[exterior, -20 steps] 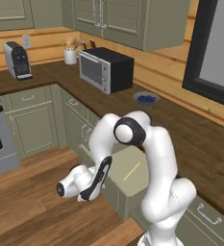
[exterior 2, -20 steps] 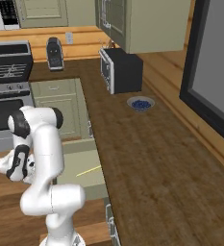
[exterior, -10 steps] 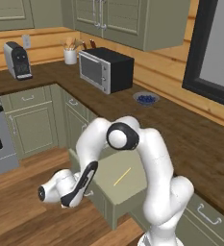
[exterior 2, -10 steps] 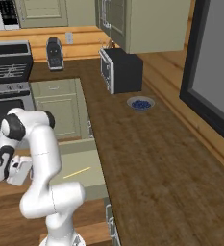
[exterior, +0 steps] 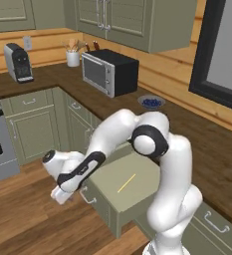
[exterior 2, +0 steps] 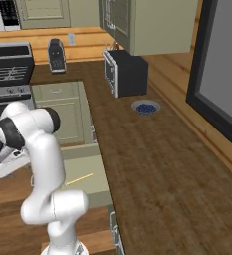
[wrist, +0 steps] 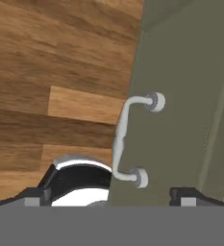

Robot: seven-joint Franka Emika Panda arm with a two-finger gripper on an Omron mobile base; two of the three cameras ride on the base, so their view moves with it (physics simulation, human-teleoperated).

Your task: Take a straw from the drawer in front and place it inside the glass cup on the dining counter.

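Note:
The sage-green drawer (exterior: pixel 143 193) stands pulled far out from the cabinets, and the pale-yellow straw (exterior: pixel 126 183) lies flat and slantwise on its plain bottom (exterior 2: pixel 93 175). The straw (exterior 2: pixel 79 179) is apart from the walls. My gripper (exterior: pixel 61 195) hangs low over the floor just in front of the drawer's front. In the hand view my gripper (wrist: pixel 108 194) is open, its fingertips (wrist: pixel 35 194) spread wide. The silver bar handle (wrist: pixel 125 139) lies just ahead of them, not clamped. The glass cup and the dining counter are out of view.
A dark wood worktop (exterior: pixel 207 144) runs over the green cabinets, bearing a microwave (exterior: pixel 110 72), a blue bowl (exterior: pixel 151 102) and a coffee machine (exterior: pixel 18 62). A stove (exterior 2: pixel 8 74) stands at the far left. Wood floor (exterior: pixel 23 219) lies left of the drawer.
The drawer has slid farther out of the cabinet. My arm and hand have moved slightly higher, toward the drawer's handle.

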